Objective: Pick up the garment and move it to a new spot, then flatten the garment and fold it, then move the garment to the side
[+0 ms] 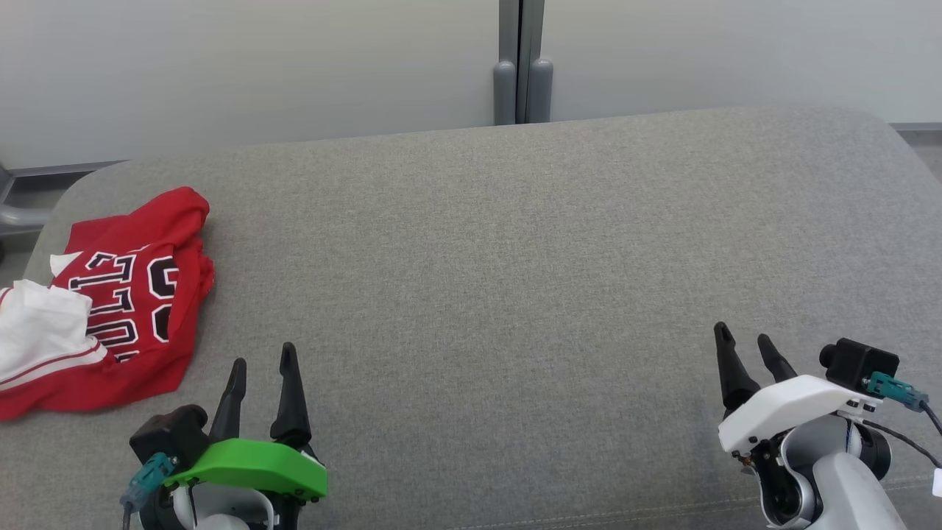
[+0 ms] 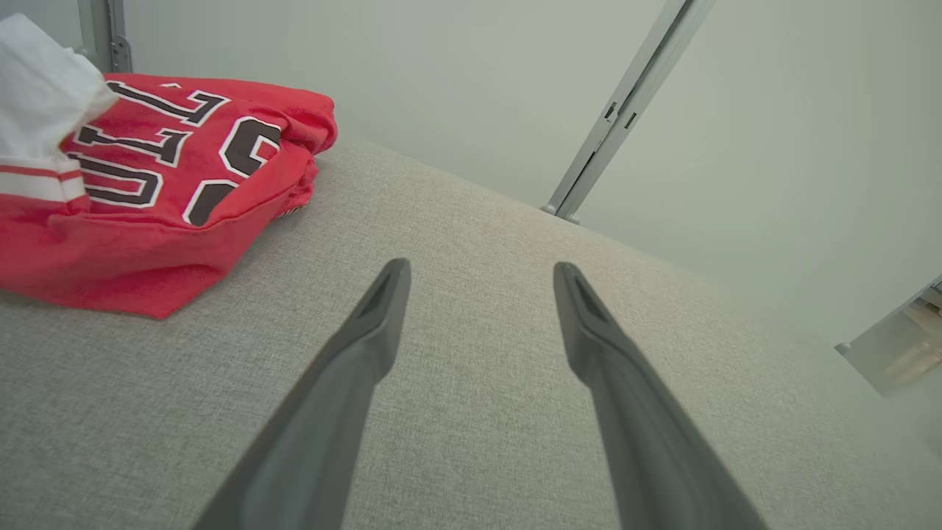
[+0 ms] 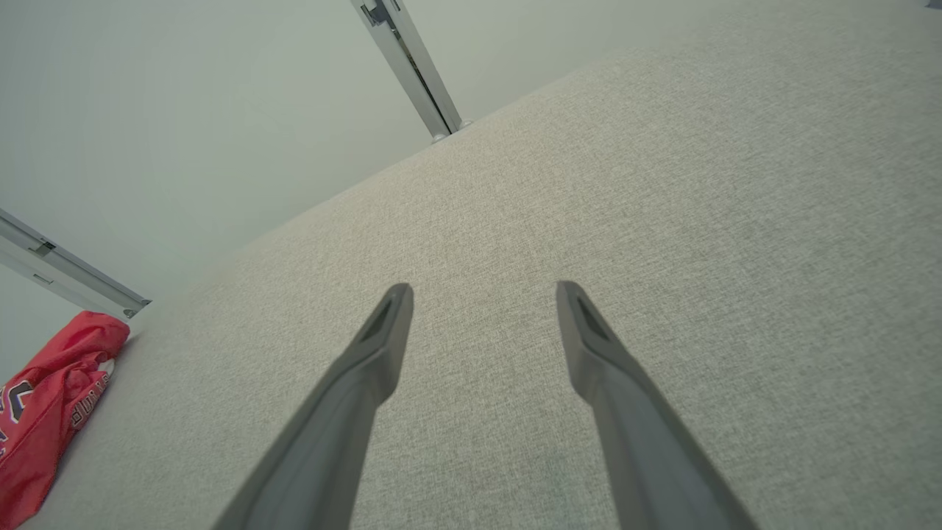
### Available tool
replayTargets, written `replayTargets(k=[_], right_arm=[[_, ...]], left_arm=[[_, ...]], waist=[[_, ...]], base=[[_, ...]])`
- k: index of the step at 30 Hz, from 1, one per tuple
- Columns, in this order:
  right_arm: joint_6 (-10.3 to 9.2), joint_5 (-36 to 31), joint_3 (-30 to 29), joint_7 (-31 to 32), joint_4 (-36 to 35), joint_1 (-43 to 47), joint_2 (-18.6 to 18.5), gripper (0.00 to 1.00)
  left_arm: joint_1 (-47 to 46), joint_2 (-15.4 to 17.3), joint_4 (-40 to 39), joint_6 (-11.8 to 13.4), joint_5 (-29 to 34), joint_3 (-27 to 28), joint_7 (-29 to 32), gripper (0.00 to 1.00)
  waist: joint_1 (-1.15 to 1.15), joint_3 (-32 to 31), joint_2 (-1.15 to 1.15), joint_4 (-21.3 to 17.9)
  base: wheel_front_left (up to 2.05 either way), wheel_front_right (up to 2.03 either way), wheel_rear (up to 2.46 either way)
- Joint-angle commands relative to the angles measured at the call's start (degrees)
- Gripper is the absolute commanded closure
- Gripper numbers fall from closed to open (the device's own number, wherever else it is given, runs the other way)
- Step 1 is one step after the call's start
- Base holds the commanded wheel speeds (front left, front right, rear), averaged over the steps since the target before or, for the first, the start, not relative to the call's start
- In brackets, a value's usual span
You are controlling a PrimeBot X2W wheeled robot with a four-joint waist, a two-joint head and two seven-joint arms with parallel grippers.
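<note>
Left gripper and right gripper gape wide, holding nothing, while the left wrist view shows the red garment's lettering close up at left.

The head camera looks down across the grey bench. Wrist cameras sit low behind the left hand and right hand, skimming it. All share the red garment.

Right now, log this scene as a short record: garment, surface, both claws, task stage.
item: garment, red and white with black lettering, crumpled
place: left end of the grey cushion
left arm: left claw open, empty, near the garment but apart from it
right arm: right claw open, empty, over the cushion's right part
task stage: garment not yet picked up
</note>
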Motion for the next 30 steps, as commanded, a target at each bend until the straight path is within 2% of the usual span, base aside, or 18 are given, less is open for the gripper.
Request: replayTargets(k=[1,20,30], right_arm=[[0.02,-1.1,0.4,-0.6,-0.3,-1.5,-0.4,0.0],[0.02,-10.7,5.0,-3.4,-0.4,-2.2,-0.3,0.0],[0.03,-13.8,6.5,-4.0,-2.8,-1.7,-0.7,0.0]], left_arm=[[-1.0,0.5,-0.4,0.2,1.4,0.0,0.0,0.0],[0.3,3.8,-2.1,0.1,13.2,-0.2,0.8,0.0],[1.1,4.5,-3.3,1.5,17.5,0.4,1.0,0.0]], waist=[[0.0,0.0,0.0,0.0],[0.0,-0.5,0.0,-0.4],[0.0,-0.8,0.0,-0.5]], base=[[0.0,0.0,0.0],[0.0,0.0,0.0],[0.0,0.0,0.0]])
